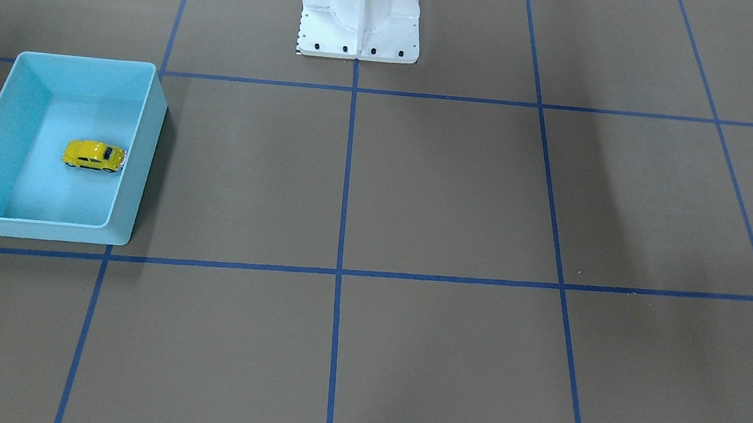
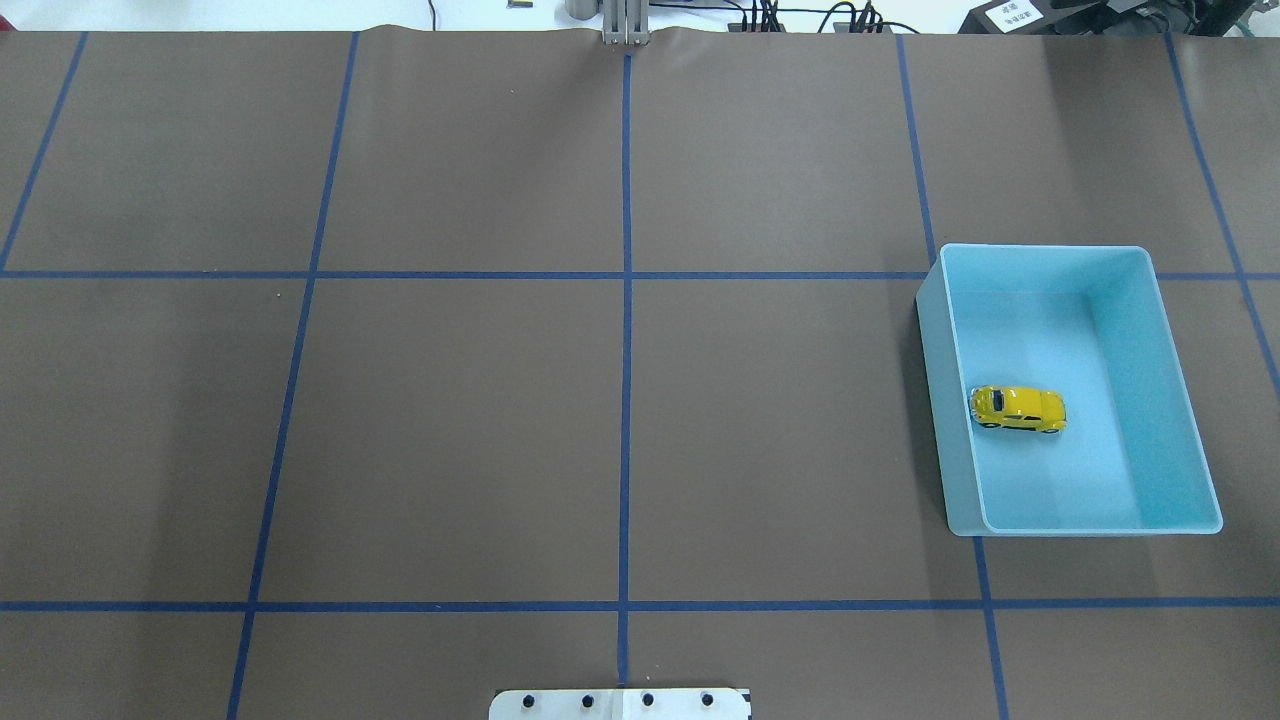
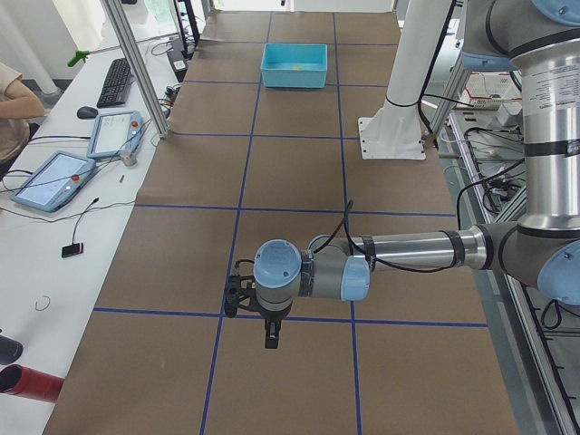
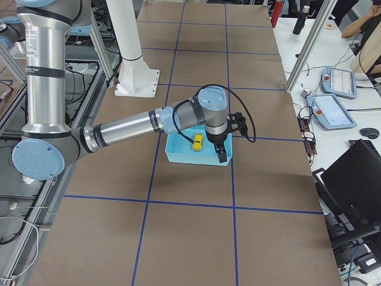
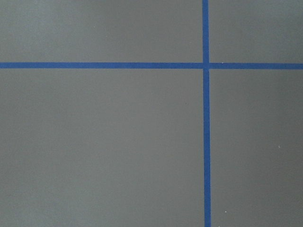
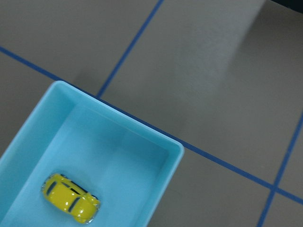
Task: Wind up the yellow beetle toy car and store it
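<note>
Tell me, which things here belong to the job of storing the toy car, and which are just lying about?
Part of the job:
yellow toy car, already lying inside the bin
blue bin

Just lying about:
keyboard
mouse
tablet

Brown table (image 2: 450, 430) with blue tape grid (image 2: 626, 400) carries a blue bin (image 2: 1160, 400).

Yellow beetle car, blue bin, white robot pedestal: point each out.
yellow beetle toy car (image 2: 1018, 408): overhead exterior view, on its roof.
blue bin (image 2: 1150, 400): overhead exterior view, on its inner side wall.
white pedestal (image 1: 386, 41): exterior front-facing view, on its base plate.
</note>
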